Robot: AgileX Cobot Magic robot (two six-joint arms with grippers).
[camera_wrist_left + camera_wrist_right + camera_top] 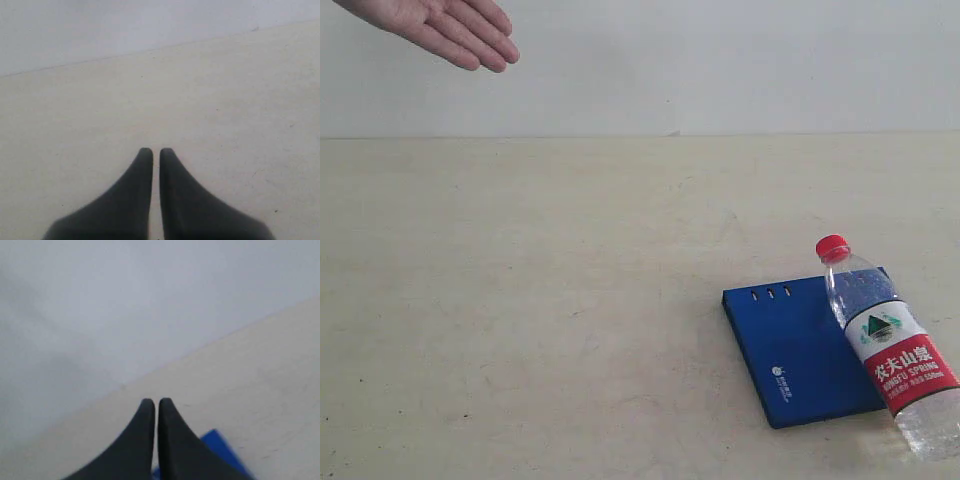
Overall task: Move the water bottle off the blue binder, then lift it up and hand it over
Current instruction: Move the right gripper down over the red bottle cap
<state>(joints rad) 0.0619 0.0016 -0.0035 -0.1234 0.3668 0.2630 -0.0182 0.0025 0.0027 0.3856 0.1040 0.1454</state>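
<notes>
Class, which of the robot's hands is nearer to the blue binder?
The right. A corner of the blue binder lies close by the right hand in its wrist view; the left hand has only table before it, no binder.

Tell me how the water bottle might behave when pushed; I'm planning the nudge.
The water bottle is slim and round, so it may tip or roll when pushed. Its clear plastic looks smooth, probably slippery to grip. Its base reaches past the edge of the blue binder, so it could wobble sliding off.
</notes>
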